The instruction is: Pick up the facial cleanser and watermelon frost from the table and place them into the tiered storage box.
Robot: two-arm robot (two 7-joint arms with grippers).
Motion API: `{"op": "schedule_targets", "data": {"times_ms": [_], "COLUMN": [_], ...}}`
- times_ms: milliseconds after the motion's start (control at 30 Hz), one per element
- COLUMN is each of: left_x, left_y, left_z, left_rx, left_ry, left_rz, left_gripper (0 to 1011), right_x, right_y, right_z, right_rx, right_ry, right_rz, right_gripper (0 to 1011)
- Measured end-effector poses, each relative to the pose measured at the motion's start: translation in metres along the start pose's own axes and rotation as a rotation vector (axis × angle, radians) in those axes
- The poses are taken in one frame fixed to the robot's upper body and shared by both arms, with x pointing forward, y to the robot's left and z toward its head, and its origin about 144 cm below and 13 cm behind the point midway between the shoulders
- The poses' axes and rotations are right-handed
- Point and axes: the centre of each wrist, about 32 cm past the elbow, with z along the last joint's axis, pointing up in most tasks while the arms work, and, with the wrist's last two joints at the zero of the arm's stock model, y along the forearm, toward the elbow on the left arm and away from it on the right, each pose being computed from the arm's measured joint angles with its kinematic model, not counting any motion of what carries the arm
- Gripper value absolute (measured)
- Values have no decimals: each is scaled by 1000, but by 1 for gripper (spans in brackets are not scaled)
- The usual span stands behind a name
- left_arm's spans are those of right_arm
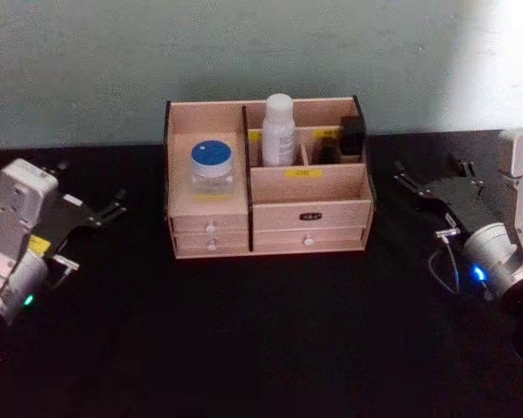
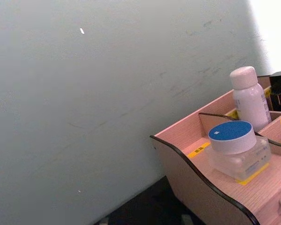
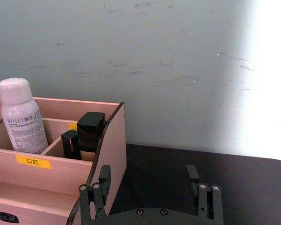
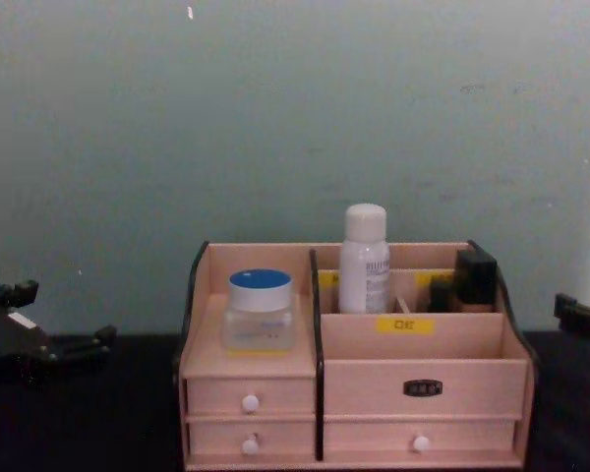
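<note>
**Bottle and jar both in the wooden organiser, arms off to the sides**

The black table (image 1: 261,348) runs up to a pale green wall (image 4: 275,118). At twelve o'clock on the table, against the wall, stands the tiered storage box (image 1: 309,185), a light wooden organiser with dark side edges, yellow labels and small white-knobbed drawers.

The left gripper (image 1: 107,211) sits over the table at about nine o'clock from the box, well apart from it, its dark fingers spread and holding nothing. The right gripper (image 1: 416,181) is at about three o'clock, near the box's right side but not touching it; its jaws stand wide and empty, as the right wrist view shows.

The facial cleanser (image 1: 279,131), a slim white bottle with a rounded cap, stands upright in a rear compartment right of the centre divider. Just to its right, in the rear right compartment, are some dark items (image 3: 87,131). The watermelon frost (image 1: 211,167), a squat clear jar with a blue lid, rests on the left shelf above the two small drawers.
</note>
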Motion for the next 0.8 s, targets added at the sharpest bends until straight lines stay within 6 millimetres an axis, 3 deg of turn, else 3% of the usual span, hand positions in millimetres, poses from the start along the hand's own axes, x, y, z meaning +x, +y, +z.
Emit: {"op": "schedule_targets", "data": {"times_ms": [800], "left_x": [0], "left_y": [0], "left_z": [0], "left_rx": [0], "left_ry": [0], "left_rz": [0], "left_gripper": [1001], "right_x": [0], "right_y": [0], "right_z": [0], "right_rx": [0], "right_ry": [0], "right_rz": [0], "right_gripper": [1003]}}
